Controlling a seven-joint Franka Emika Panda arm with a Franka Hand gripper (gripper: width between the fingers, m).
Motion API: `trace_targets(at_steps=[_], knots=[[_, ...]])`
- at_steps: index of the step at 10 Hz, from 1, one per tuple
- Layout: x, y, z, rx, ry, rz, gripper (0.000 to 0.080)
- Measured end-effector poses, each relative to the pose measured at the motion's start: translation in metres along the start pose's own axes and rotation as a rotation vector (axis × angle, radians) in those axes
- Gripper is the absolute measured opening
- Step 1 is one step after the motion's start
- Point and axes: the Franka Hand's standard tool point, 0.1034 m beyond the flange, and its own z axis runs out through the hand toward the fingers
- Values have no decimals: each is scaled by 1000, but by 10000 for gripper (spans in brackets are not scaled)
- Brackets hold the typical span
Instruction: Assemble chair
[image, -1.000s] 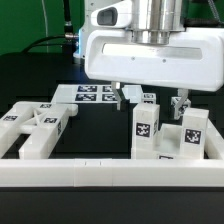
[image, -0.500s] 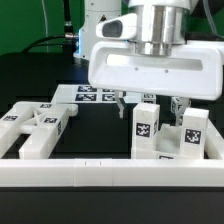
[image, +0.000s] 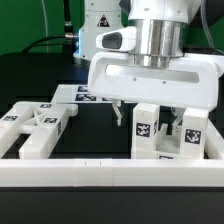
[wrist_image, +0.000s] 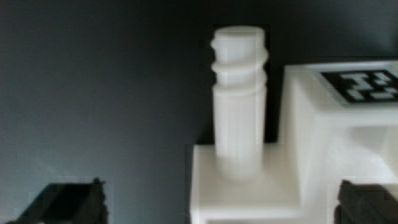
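The end effector (image: 150, 118) hangs right over the cluster of chair parts on the exterior view's right, jaws spread wide apart and gripping nothing. One tagged upright of a piece (image: 146, 130) sits between the fingers, and I can't see either one touching it. Just beside it, further to the exterior view's right, stands the second tagged upright of the same piece. Over on the exterior view's left lies the flat frame piece (image: 35, 125), well apart from the action. Everything rests on the dark surface (image: 95, 132) behind the border rail (image: 110, 178), with the marker board (image: 92, 95) at the back.

In the wrist view, a ribbed peg (wrist_image: 240, 90) stands upright out of a white block (wrist_image: 267, 175), with the dark fingertips (wrist_image: 71, 200) flanking it.

Here's the danger: the two uprights stand very close together. If the end effector comes down a touch off line, one finger could land on one of them instead of straddling the target. An off-centre close would be just as bad, since one finger would hit first and shove or tip the piece. And this is glossy plastic — a shallow pinch may well slip on the lift.
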Motion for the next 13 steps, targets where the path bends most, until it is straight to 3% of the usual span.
trace_targets(at_steps=[1, 3, 4, 5, 10, 13], knots=[[-2, 2, 6, -6, 1, -2, 649], [-4, 3, 9, -10, -3, -5, 369], [-5, 2, 9, -10, -4, -6, 369], [-5, 2, 9, -10, -4, -6, 245], [-2, 4, 4, -7, -3, -24, 248], [12, 8, -37, 22, -26, -76, 248]])
